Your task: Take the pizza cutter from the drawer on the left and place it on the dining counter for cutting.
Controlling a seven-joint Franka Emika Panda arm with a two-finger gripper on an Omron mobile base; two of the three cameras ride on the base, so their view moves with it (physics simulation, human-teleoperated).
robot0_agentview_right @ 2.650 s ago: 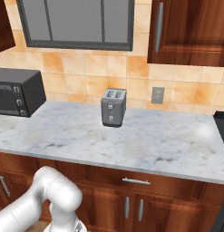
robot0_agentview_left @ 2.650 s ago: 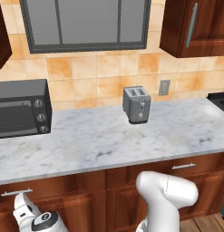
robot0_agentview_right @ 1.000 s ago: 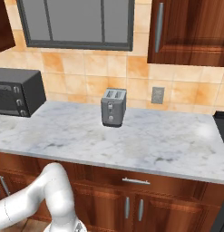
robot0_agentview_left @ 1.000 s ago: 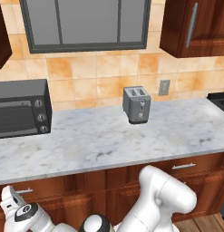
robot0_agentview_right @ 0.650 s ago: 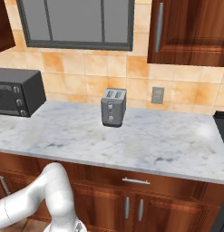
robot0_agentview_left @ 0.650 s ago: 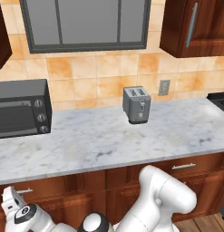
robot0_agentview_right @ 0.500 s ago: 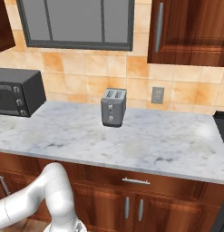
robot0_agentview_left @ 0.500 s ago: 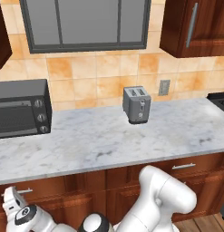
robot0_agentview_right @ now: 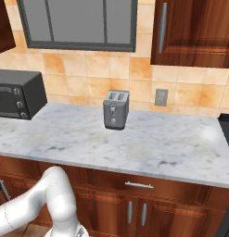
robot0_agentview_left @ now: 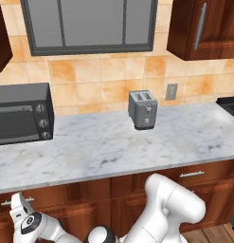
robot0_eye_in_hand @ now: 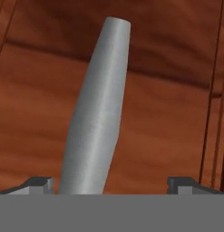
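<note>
The drawer (robot0_agentview_left: 52,195) has a dark reddish-brown front under the left end of the worktop and is shut. Its slim silver bar handle (robot0_eye_in_hand: 99,113) stands very close in the hand view, rising between my two finger tips. My gripper (robot0_eye_in_hand: 112,183) is open, with one tip on each side of the bar and not closed on it. In the left base view my hand (robot0_agentview_left: 22,216) is low at the left, right against the drawer front. The pizza cutter is hidden and the dining counter is out of view.
A grey toaster (robot0_agentview_left: 143,109) and a black microwave (robot0_agentview_left: 21,113) stand on the marble worktop (robot0_agentview_left: 113,149) against the orange tiles. Another drawer (robot0_agentview_left: 192,174) sits to the right, with cabinet doors (robot0_agentview_right: 134,210) below. A dark stove edge (robot0_agentview_left: 229,104) is at the far right.
Since the oldest frame my arm has swung forward and slightly left, bringing the hand to the drawer front. Over the last second it has barely moved, and the jaws stay open.
</note>
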